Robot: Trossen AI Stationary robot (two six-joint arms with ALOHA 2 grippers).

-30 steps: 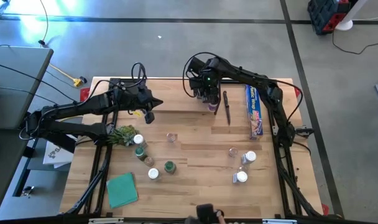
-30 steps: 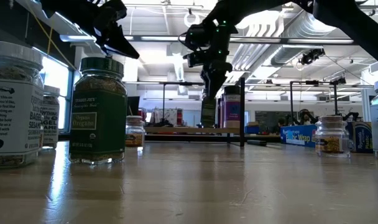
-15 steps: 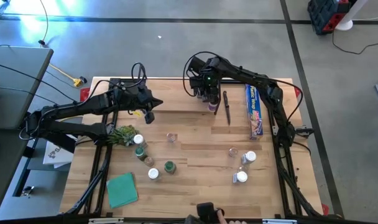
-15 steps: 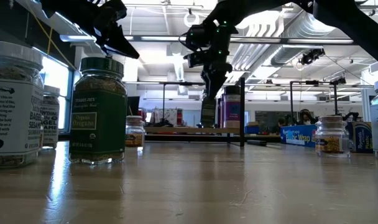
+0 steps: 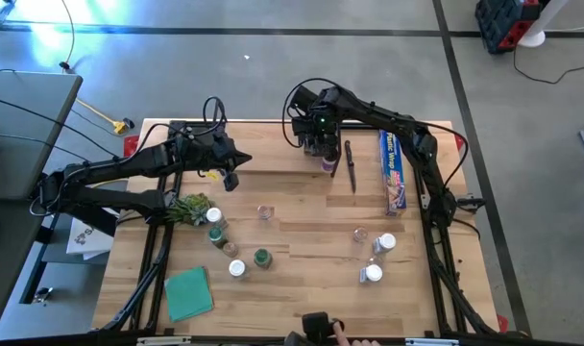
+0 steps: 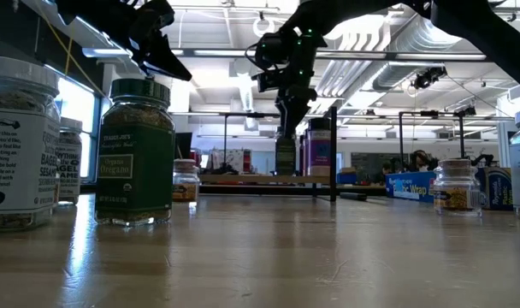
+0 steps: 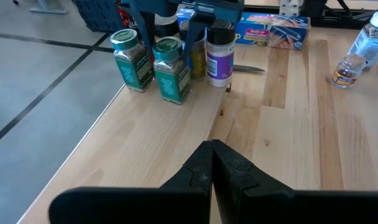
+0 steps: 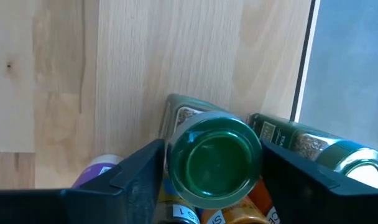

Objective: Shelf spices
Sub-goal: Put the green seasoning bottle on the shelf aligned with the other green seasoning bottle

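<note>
The shelf (image 5: 273,154), a light-wood board with black wire uprights (image 5: 351,168), lies at the table's far middle. Several spice jars stand on it in a row (image 7: 128,59). My right gripper (image 5: 319,144) points down over a green-lidded jar (image 8: 214,158) of that row. Its fingers stand open close to either side of the lid, and the jar rests upright on the board (image 7: 170,71). More jars stand loose on the table at the near left (image 5: 236,268) and near right (image 5: 372,274). My left gripper (image 7: 211,155) hangs shut above the table's far left (image 5: 231,178), touching nothing.
A long blue wrap box (image 5: 392,171) lies right of the shelf. A green leafy bunch (image 5: 186,207) and a green cloth (image 5: 188,293) lie at the left. One small jar (image 5: 264,211) stands alone mid-table, with bare wood around it.
</note>
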